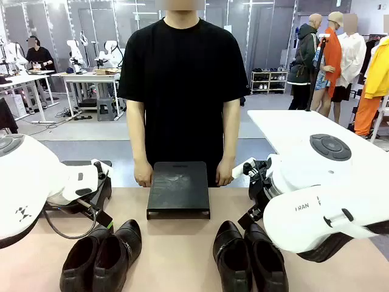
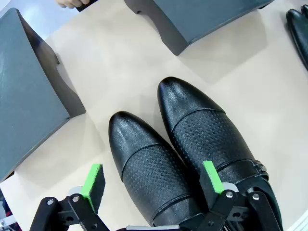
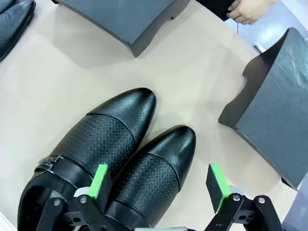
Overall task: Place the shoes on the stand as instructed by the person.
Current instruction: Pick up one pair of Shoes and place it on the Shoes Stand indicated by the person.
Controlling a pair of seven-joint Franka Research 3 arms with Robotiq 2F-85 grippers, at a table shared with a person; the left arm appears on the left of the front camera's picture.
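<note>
Two pairs of glossy black shoes stand on the beige table, the left pair and the right pair. My left gripper hangs open just above its pair, with its green pads on either side of the outer shoe; the buckled shoe lies beside it. My right gripper is open in the same way, with one shoe between its pads and its buckled mate alongside. The person stands at the far edge, with a hand resting on each side of the middle stand.
A second dark stand sits to the far left, partly under my left arm. A third stand sits to the far right. Bare tabletop lies between the pairs and the middle stand.
</note>
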